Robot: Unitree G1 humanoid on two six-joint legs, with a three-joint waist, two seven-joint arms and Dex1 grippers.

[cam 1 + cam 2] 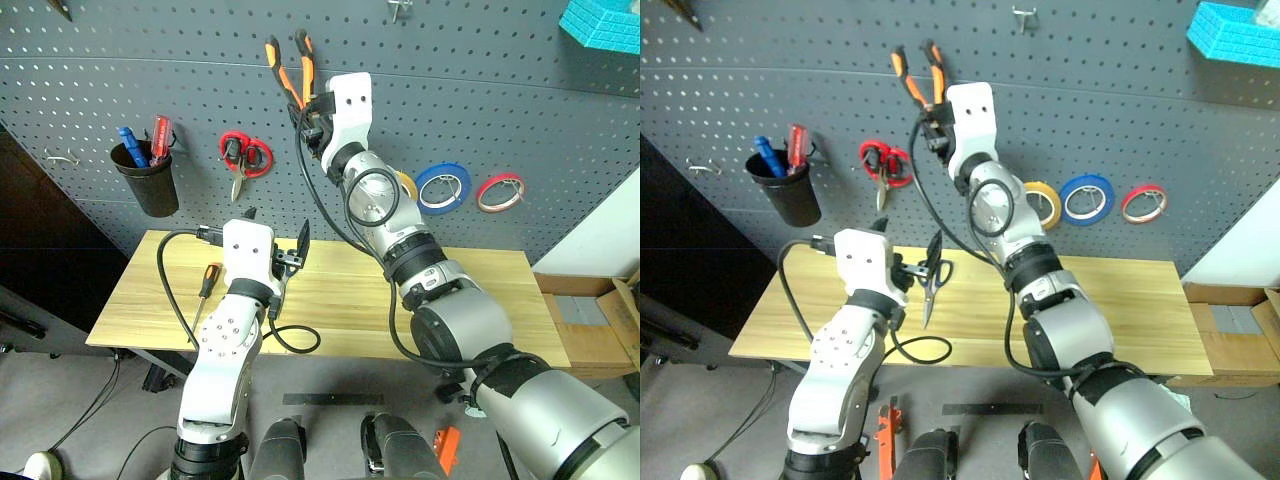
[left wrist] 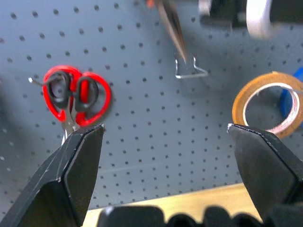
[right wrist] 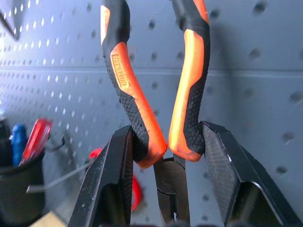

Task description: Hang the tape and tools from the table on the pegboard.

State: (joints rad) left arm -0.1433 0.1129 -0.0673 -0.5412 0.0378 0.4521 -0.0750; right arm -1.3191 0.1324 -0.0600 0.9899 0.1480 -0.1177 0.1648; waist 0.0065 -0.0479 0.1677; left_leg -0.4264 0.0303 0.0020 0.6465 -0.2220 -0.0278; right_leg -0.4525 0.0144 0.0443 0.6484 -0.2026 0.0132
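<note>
- My left gripper (image 2: 165, 137) is low and close to me, above the table (image 1: 470, 300). Its two black fingers are spread wide apart and there is nothing between them.
- The table is made of light wood. An orange-handled screwdriver (image 1: 208, 280) lies on it, just beside my left arm.
- Scissors with dark handles (image 1: 932, 278) lie on the table too, near my left gripper, with the blades pointing toward me.
- My right arm reaches up high in front of the pegboard (image 1: 560, 130). My right gripper (image 3: 166, 142) squeezes the pliers (image 3: 156, 94) low on their orange-and-black handles. The handles point up in front of the board.
- On the pegboard, red-handled scissors (image 1: 245, 156) hang on a hook.
- A black cup (image 1: 148, 180) hangs farther to my left. A blue tool and a red tool stand in it.
- The yellow tape roll (image 1: 1043, 204) hangs on the board, just beside my right arm. A blue roll (image 1: 443, 187) and a thin red roll (image 1: 500, 192) hang next to it, one after the other, toward my right.
- An empty metal hook (image 2: 189, 70) sticks out of the board between the red scissors and the yellow roll.
- A light blue basket (image 1: 603, 25) sits high on the board, far to my right.
</note>
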